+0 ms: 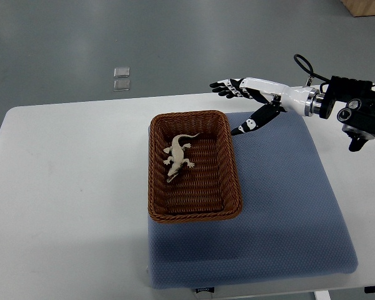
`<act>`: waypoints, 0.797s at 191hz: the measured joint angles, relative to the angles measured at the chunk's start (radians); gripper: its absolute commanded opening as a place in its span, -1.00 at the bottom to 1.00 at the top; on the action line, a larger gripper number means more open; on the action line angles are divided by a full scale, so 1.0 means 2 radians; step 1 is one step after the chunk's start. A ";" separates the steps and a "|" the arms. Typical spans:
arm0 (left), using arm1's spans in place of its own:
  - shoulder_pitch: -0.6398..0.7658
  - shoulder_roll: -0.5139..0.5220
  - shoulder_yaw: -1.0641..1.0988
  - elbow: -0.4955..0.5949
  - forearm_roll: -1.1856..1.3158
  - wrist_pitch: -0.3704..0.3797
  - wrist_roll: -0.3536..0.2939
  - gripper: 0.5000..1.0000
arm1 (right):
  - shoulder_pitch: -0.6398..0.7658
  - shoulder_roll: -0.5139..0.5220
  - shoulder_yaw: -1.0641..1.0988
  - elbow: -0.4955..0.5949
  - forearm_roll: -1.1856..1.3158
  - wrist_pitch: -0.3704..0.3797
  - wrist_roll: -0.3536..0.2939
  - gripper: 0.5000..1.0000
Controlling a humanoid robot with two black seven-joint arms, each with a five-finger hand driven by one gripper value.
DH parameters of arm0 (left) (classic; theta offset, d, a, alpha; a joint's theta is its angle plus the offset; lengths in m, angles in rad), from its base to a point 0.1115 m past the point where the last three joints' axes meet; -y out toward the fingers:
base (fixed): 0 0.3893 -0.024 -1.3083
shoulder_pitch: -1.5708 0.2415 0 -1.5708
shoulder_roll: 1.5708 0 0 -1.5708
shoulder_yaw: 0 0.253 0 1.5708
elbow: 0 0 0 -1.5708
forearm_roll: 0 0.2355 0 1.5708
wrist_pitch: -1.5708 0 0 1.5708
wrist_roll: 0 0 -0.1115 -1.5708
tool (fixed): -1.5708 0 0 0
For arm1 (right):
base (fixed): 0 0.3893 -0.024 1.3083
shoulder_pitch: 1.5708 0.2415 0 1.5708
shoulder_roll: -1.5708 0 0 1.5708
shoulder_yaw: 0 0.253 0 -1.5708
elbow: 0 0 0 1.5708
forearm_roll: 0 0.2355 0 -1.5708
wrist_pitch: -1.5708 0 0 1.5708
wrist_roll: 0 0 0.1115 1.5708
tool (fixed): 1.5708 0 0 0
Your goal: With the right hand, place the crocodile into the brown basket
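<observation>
A pale beige toy crocodile [178,155] lies inside the brown wicker basket [194,214], toward its far left part, head pointing to the near side. My right hand [236,105] hovers beyond the basket's far right corner, over the edge of the blue mat. Its fingers [225,87] are spread flat and the thumb points down toward the basket; it holds nothing. The arm comes in from the right edge. No left arm shows.
The basket sits on the left part of a blue-grey mat [281,212], which lies on a white table [69,200]. Two small clear squares [121,78] lie on the grey floor beyond the table. A wooden corner [365,7] shows at top right.
</observation>
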 measured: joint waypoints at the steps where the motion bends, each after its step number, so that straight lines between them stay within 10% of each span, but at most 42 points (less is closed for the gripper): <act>1: 0.000 0.000 0.000 0.000 0.000 0.000 0.000 1.00 | -0.001 0.000 0.000 -0.001 0.004 0.003 0.000 0.72; 45: 0.000 0.000 0.000 0.000 0.000 0.000 0.000 1.00 | -0.032 0.003 0.001 -0.095 0.216 0.087 -0.036 0.72; 103: 0.000 0.000 0.000 0.000 0.000 0.000 0.000 1.00 | -0.063 0.025 0.005 -0.157 0.447 0.094 -0.199 0.72; 152: 0.000 0.000 0.000 0.000 0.000 0.000 0.000 1.00 | -0.069 0.035 0.005 -0.158 0.494 0.089 -0.224 0.73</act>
